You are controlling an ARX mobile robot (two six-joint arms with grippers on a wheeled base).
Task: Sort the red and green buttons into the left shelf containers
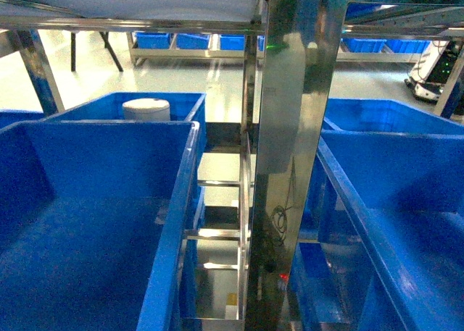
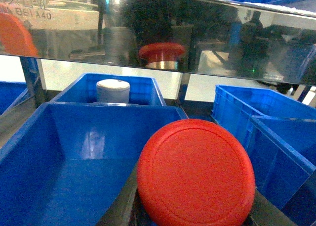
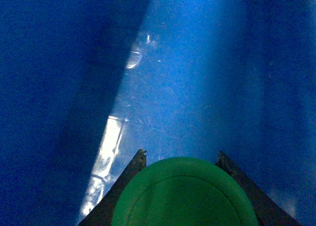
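Note:
In the left wrist view a red button (image 2: 196, 172) fills the lower middle, cap toward the camera. My left gripper (image 2: 195, 189) is shut on it, with only its dark fingers (image 2: 121, 208) showing at the sides. It hangs by the right rim of the near left shelf container (image 2: 74, 137), a deep blue bin. The right wrist view shows a green button (image 3: 185, 196) held in my shut right gripper (image 3: 180, 154), deep inside a blue bin (image 3: 197, 63) whose wall and floor fill the view. Neither gripper shows in the head view.
A white roll (image 1: 146, 110) stands in the far left bin (image 1: 185, 103), behind the near left bin (image 1: 177, 200). A steel shelf upright (image 1: 290, 164) splits left from the right bins (image 1: 391, 172). A low mirror-like shelf (image 2: 222, 43) overhead reflects the red button.

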